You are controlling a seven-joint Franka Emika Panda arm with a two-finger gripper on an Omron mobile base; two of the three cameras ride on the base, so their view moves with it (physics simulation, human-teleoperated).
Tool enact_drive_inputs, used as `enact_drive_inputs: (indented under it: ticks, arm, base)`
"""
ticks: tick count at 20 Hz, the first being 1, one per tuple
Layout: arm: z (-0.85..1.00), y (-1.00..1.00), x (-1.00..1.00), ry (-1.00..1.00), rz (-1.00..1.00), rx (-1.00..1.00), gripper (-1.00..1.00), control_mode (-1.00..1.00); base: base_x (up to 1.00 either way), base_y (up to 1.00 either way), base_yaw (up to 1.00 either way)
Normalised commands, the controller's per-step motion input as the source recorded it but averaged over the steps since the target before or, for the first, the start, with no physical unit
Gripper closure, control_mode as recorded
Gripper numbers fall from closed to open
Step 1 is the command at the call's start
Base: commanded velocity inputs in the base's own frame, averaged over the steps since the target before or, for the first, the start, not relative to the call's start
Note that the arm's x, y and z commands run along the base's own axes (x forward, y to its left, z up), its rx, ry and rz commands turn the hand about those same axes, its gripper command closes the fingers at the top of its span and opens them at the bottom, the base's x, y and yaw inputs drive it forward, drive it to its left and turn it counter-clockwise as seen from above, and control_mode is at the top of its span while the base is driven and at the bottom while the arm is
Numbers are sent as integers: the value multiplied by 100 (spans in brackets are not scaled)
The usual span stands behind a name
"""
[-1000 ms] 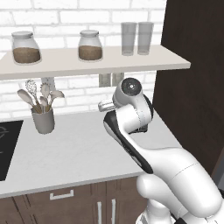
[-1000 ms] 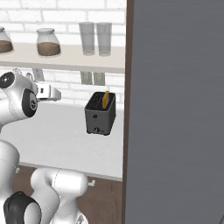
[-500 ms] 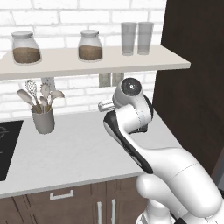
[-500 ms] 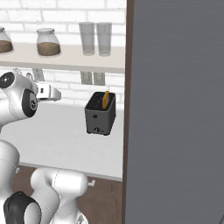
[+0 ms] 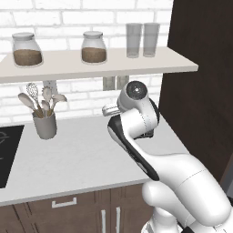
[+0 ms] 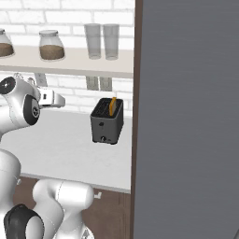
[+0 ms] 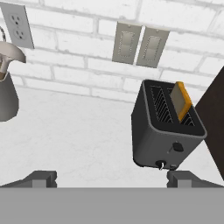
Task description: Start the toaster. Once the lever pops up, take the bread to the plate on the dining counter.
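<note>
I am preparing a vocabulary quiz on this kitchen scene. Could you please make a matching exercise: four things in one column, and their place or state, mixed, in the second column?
Things:
1. bread
2. toaster
3. utensil cup
4. two glasses

Places or states:
A. on the shelf, side by side
B. standing in a slot, sticking out on top
C. on the white worktop near the dark panel
D. holding a whisk and spoons

Pairs: 1-B, 2-C, 3-D, 4-A

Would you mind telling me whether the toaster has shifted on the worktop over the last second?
No. The toaster sits at the same spot below the two glasses on the shelf.
</note>
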Motion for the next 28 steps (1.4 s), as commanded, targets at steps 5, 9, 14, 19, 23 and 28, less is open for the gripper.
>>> enact_drive_inputs:
  ticks: [5, 9, 14, 19, 23, 28]
  arm:
    - [0, 0, 0, 0, 0, 0, -100, -100]
    - [0, 0, 0, 0, 0, 0, -100, -100]
    - [0, 0, 0, 0, 0, 0, -100, -100]
    - [0, 0, 0, 0, 0, 0, -100, -100]
    - [0, 0, 0, 0, 0, 0, -100, -100]
    - [0, 0, 0, 0, 0, 0, -100, -100]
  base:
    - [0, 0, 0]
    - [0, 0, 0]
    - [0, 0, 0]
    - [0, 0, 0]
    - [0, 0, 0]
    - [0, 0, 0]
